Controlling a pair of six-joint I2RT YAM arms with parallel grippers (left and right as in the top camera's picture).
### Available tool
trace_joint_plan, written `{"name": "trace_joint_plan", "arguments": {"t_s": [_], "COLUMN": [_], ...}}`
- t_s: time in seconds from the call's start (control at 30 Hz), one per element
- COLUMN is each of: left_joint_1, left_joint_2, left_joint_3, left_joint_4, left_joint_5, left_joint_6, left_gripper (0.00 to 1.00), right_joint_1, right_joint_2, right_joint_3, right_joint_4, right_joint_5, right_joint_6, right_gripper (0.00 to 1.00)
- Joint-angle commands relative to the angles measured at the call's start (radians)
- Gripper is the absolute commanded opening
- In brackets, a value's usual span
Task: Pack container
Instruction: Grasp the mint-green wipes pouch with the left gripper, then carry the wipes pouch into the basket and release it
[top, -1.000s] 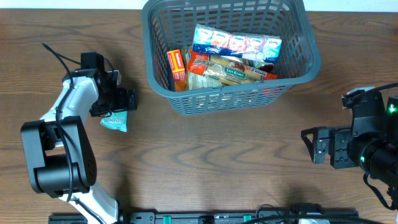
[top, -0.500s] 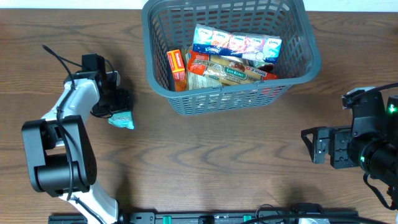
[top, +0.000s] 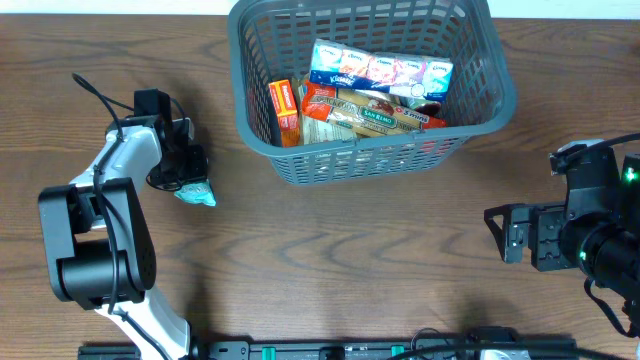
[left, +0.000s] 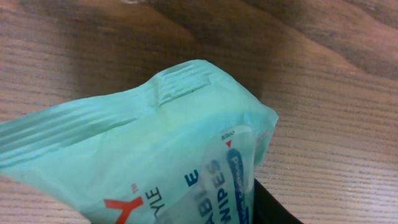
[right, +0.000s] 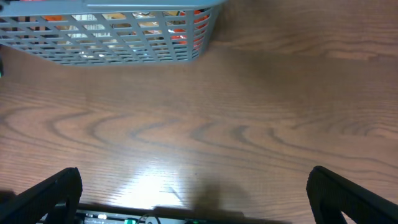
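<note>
Mint-green pack (top: 196, 193): left part of the table (top: 330, 260), the left gripper (top: 187, 172) closing on it. One dark finger (left: 273, 208) shows at its lower edge, the other hidden behind the film. Touching the wood or just off it, cannot tell.
Basket (top: 370, 160): far side, centre, well apart from the pack. Holds tissues (top: 380, 68), pasta (top: 375, 115) and an orange box (top: 285, 108).
Step, as judged: closing the left gripper on the pack.
Doing it well: firm grip against slip or sag of the soft film.
Left arm: elbow folded near the base, white forearm reaching far and right, gripper pointing down.
Right gripper (top: 498, 236): fingers spread wide, holding nothing, high by the right edge, facing left.
</note>
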Motion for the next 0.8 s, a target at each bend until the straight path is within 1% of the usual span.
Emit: {"name": "trace_joint_plan", "arguments": {"t_s": [0.0, 0.13, 0.4, 0.53, 0.63, 0.77], "left_joint_1": [0.001, 0.001, 0.002, 0.001, 0.001, -0.021], "left_joint_2": [0.023, -0.027, -0.228, -0.359, -0.456, -0.576], "left_joint_3": [0.003, 0.051, 0.15, 0.188, 0.222, 0.259], "left_joint_4": [-0.008, -0.016, -0.001, 0.055, 0.117, 0.204], "left_joint_5": [-0.005, -0.005, -0.006, -0.033, -0.054, -0.053], "left_joint_6": [-0.045, -0.072, -0.071, -0.071, -0.071, -0.071], "left_gripper": [0.33, 0.27, 0.27, 0.26, 0.21, 0.2], "right_joint_1": [-0.003, -0.003, -0.003, -0.003, -0.003, -0.003], "right_joint_2": [-0.005, -0.005, -0.005, -0.005, -0.005, -0.005], "right_joint_3": [0.003, 0.003, 0.003, 0.003, 0.003, 0.003], "right_joint_4": [-0.002, -0.002, -0.002, -0.002, -0.002, -0.002], "right_joint_5": [0.001, 0.001, 0.001, 0.001, 0.001, 0.001], "right_joint_6": [0.009, 0.009, 0.009, 0.009, 0.009, 0.009], "right_gripper": [0.99, 0.99, 0.99, 0.99, 0.99, 0.99]}}
